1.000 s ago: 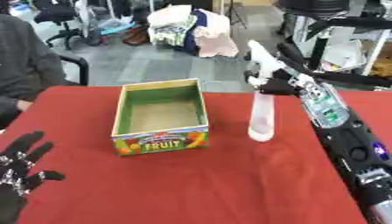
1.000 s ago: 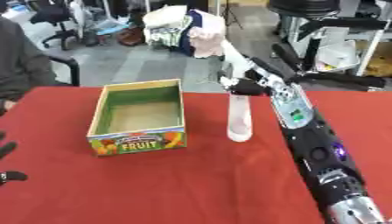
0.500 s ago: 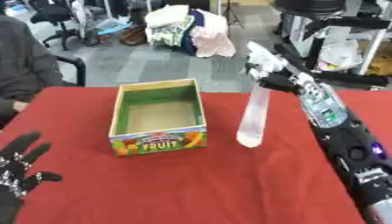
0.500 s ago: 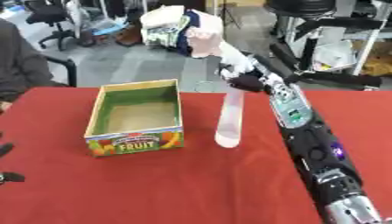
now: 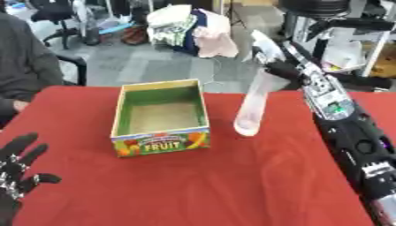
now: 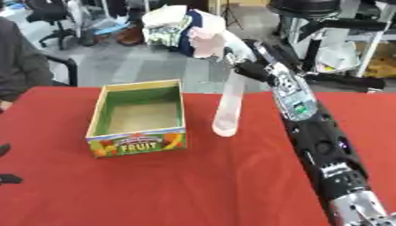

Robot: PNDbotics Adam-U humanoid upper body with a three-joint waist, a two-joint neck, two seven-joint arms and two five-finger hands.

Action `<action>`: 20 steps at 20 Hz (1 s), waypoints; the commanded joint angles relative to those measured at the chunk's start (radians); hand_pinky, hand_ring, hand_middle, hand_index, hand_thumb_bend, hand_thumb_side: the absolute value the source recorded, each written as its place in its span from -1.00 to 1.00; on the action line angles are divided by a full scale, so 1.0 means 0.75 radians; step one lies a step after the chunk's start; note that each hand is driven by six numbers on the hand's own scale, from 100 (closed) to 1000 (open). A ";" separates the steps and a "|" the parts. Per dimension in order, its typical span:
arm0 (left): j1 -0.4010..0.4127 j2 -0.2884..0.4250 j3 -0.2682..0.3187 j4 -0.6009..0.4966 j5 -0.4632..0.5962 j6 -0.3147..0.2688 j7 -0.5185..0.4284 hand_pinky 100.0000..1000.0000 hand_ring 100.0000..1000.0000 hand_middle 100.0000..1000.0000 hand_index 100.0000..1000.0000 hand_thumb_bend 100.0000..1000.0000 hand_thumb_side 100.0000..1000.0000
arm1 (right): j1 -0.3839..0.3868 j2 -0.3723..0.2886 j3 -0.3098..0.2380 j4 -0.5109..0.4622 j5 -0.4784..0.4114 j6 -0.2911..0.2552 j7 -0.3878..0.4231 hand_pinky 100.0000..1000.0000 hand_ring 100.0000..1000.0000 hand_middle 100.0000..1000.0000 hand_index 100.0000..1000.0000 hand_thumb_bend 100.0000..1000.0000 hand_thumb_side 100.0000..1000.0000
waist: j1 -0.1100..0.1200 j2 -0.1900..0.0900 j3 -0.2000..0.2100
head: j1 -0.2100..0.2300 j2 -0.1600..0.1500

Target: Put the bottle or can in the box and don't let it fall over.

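Right hand (image 5: 284, 69) closed round the top of the bottle (image 5: 252, 108), fingers curled at its neck. Bottle is clear, long, narrow; it hangs tilted, base swung toward the box (image 5: 161, 115), top leaning away to the right. Base looks clear of the red tabletop (image 5: 232, 176), just right of the box's right wall, not yet over the opening. Whether the base grazes the cloth I cannot tell.

Box sits toward the far-left part of the tabletop, open, green inside, "FRUIT" on its near face. Nothing visible in it.

Left hand (image 5: 17, 170) idle at the near-left corner, fingers spread and relaxed, holding nothing.

Risks, as I judge them:
- Held only at the top, the bottle can swing; set down while tilted like this, it would likely tip.
- Base could catch the box's right rim going in and shove the light box or knock the bottle askew.
- Tall and narrow, it will stand well above the walls, so they give little support.

Hard to make out: the bottle's cap and the fingertips, lost against floor clutter behind. The right edge of the tabletop is hidden by the arm.
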 commanded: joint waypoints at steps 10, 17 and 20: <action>-0.094 0.052 -0.059 -0.029 0.061 0.026 -0.042 0.26 1.00 0.98 1.00 -0.84 0.71 | -0.181 -0.087 0.019 -0.055 -0.104 -0.037 -0.041 0.24 0.56 0.39 -0.24 -1.00 -0.18 | -0.052 -0.027 0.142 | -0.065 -0.036; -0.125 0.045 -0.082 -0.029 0.077 0.033 -0.061 0.26 1.00 0.97 1.00 -0.84 0.70 | -0.154 -0.029 0.025 -0.027 -0.113 -0.017 0.007 0.24 0.62 0.44 -0.23 -1.00 -0.18 | -0.056 -0.021 0.177 | -0.095 -0.043; -0.138 0.042 -0.093 -0.027 0.084 0.038 -0.070 0.26 1.00 0.97 1.00 -0.84 0.70 | -0.138 0.001 0.025 0.007 -0.087 -0.008 0.032 0.31 0.73 0.58 -0.12 -1.00 -0.18 | -0.058 -0.018 0.191 | -0.114 -0.051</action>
